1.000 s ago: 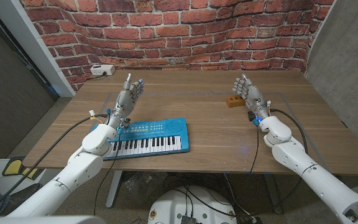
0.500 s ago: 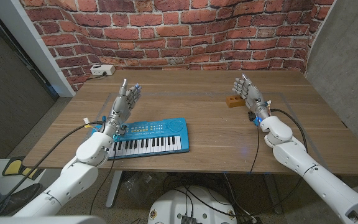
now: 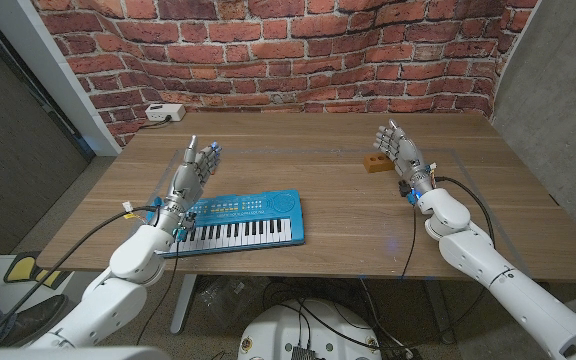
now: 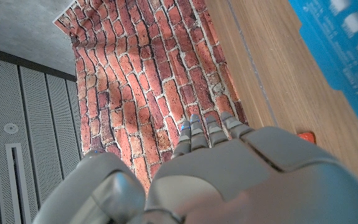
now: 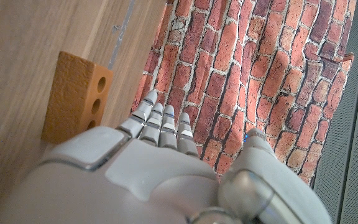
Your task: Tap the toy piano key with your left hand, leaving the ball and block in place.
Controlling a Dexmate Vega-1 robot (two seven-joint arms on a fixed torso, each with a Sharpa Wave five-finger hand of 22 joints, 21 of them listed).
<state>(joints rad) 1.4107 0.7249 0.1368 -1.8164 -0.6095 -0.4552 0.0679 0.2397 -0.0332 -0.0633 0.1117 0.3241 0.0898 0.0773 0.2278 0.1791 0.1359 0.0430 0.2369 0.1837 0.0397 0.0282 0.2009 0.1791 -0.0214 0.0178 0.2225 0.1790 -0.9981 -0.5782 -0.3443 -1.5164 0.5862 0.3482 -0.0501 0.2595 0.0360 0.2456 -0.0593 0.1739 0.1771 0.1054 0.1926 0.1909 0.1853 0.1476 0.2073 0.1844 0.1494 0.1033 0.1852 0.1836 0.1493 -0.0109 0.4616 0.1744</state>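
Observation:
The blue toy piano [image 3: 243,222] lies near the table's front edge, its black and white keys toward me; a blue corner of the piano [image 4: 347,43] shows in the left wrist view. My left hand [image 3: 192,168] is raised beside the piano's far left corner, fingers straight and apart, holding nothing, off the keys. The left hand [image 4: 229,174] faces the brick wall. An orange block [image 3: 373,162] with holes lies right of centre. My right hand [image 3: 398,148] stands just right of the block [image 5: 73,96], fingers [image 5: 160,121] extended, empty. A small orange-red thing [image 4: 307,135] peeks past my left hand; I cannot identify it.
A white power box [image 3: 165,112] with a cable sits at the table's back left corner. A brick wall [image 3: 298,45] runs behind the table. Bare wood [image 3: 298,150] lies between piano and block.
My left hand has drawn back toward me and to the left, from behind the piano's left end to beside its far left corner. The right hand and block have not moved.

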